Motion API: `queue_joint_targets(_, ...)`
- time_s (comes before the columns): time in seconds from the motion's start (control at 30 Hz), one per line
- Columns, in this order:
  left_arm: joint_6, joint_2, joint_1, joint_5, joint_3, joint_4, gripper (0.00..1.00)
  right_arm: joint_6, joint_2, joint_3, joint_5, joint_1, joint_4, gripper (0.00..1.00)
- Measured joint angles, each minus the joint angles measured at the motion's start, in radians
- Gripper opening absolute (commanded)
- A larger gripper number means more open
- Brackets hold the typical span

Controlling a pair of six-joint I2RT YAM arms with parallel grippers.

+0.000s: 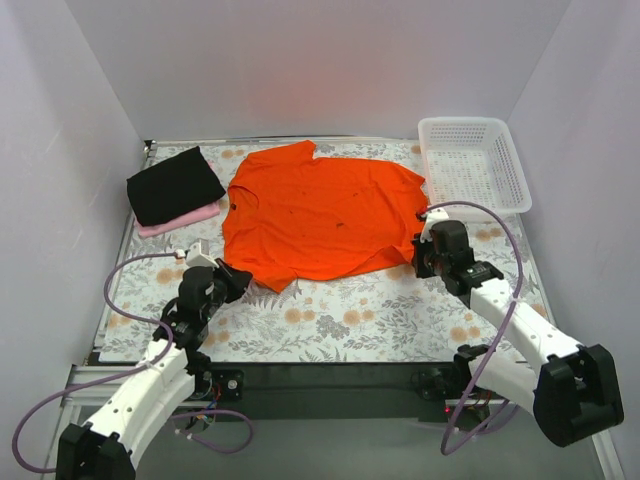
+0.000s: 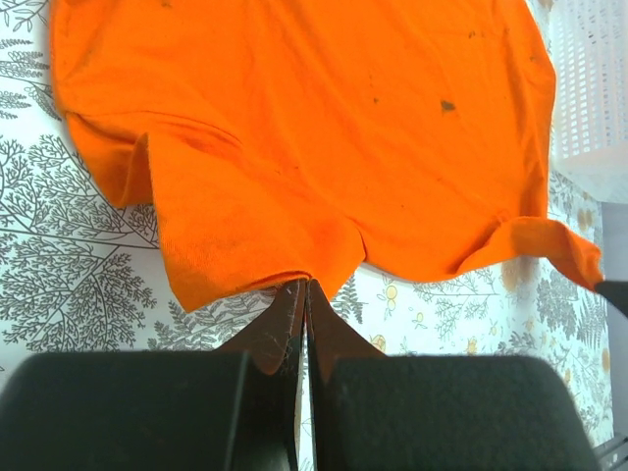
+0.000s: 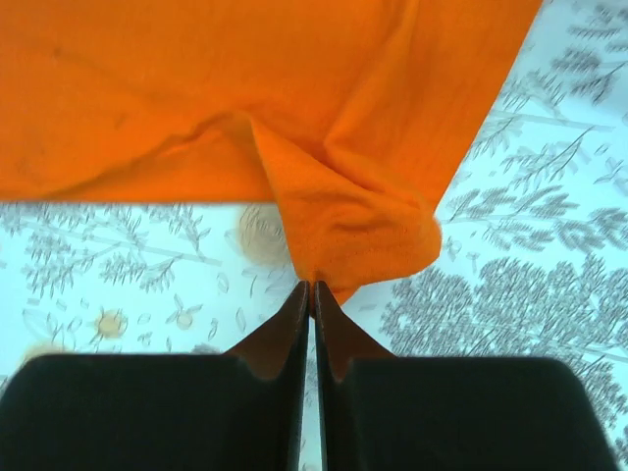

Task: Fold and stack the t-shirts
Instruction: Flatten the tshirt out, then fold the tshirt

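Observation:
The orange t-shirt lies spread on the floral table cover, collar toward the far left. My left gripper is shut on its near left corner; the left wrist view shows the jaws pinching the cloth edge. My right gripper is shut on the near right corner, seen bunched at the tips in the right wrist view. A black t-shirt lies folded on a folded pink t-shirt at the far left.
A white mesh basket stands at the far right corner, also seen in the left wrist view. White walls enclose the table on three sides. Cables loop beside both arm bases.

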Motion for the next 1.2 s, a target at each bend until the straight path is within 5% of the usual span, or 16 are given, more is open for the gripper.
queue_joint_targets(0.63,-0.071,-0.186,0.0,-0.029,-0.025,-0.091,0.0,0.091,-0.203,-0.034,0.097,0.092,-0.183,0.01)
queue_joint_targets(1.2,0.038,0.389,0.002,-0.106,0.174,0.153,0.0,0.008,0.187,0.152,0.236,0.012,-0.119,0.01)
